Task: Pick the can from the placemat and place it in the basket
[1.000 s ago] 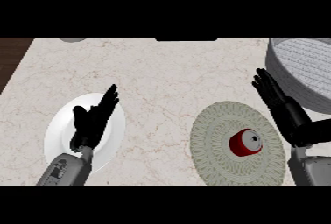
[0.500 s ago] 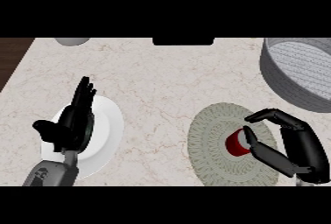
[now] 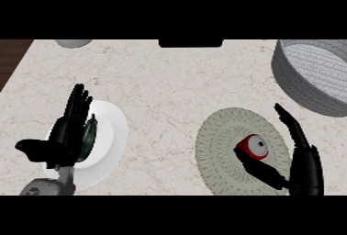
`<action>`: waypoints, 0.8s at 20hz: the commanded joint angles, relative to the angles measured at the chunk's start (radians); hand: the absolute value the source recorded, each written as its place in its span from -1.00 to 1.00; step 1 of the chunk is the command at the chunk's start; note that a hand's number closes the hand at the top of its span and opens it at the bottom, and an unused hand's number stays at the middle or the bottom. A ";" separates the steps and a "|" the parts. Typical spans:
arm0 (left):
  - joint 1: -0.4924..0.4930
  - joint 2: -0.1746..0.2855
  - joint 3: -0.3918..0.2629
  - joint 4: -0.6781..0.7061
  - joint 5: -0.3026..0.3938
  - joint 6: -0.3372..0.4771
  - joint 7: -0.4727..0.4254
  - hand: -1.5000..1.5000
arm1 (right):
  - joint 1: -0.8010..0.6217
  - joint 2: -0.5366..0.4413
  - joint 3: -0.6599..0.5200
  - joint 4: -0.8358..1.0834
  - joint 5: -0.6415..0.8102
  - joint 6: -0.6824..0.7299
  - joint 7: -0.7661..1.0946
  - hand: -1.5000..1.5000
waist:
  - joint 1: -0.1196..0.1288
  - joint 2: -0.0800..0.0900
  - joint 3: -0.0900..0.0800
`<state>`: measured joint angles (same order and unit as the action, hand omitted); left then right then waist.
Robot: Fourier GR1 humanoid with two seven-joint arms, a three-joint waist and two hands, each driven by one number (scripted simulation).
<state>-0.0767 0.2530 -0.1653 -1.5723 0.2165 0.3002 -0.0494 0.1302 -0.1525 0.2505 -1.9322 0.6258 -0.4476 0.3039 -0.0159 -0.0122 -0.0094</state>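
Observation:
The red can (image 3: 253, 146) stands upright, silver end showing, on the round woven placemat (image 3: 220, 137) at the right of the counter. My right hand (image 3: 304, 161) stands open just right of the can. Its straight fingers point away along the placemat's right edge, and its thumb reaches under the can from the near side. The can sits between the thumb and the fingers, which are not curled round it. The grey basket (image 3: 311, 75) stands at the far right, beyond the placemat. My left hand (image 3: 66, 136) rests open, fingers up, at the left.
A white plate (image 3: 110, 137) lies under the left hand, with a dark green thing (image 3: 89, 136) on it, partly hidden. A grey rounded object (image 3: 73, 43) and a black object (image 3: 190, 43) sit at the far edge. Dark wood (image 3: 11, 54) shows past the counter's left corner.
My right hand came down from beside the basket to the placemat. Its fingers, curled over the can half a second ago, now stand straight beside it. The left hand shifted slightly over the plate.

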 commanded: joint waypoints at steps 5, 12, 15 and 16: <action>0.036 0.002 0.002 -0.029 -0.007 0.008 -0.011 0.00 | 0.070 -0.164 -0.076 -0.151 0.332 0.272 0.446 -1.00 | -0.012 0.002 -0.008; 0.028 -0.022 -0.043 -0.049 -0.029 0.010 -0.004 0.00 | -0.028 -0.161 0.052 -0.407 0.235 0.744 0.806 -1.00 | 0.030 0.011 0.000; 0.004 0.002 -0.018 -0.077 -0.013 0.002 0.041 0.00 | -0.099 -0.123 0.067 -0.469 0.165 0.892 0.968 -1.00 | 0.036 0.012 0.003; 0.042 0.001 -0.015 -0.057 0.006 -0.031 -0.001 0.00 | -0.123 -0.086 0.103 -0.500 0.171 0.907 1.019 -1.00 | 0.036 0.011 0.002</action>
<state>-0.0467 0.2454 -0.1867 -1.6209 0.2050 0.2968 -0.0462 0.0916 -0.2907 0.2974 -2.3081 0.8532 0.2502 1.0584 0.0083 -0.0028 -0.0092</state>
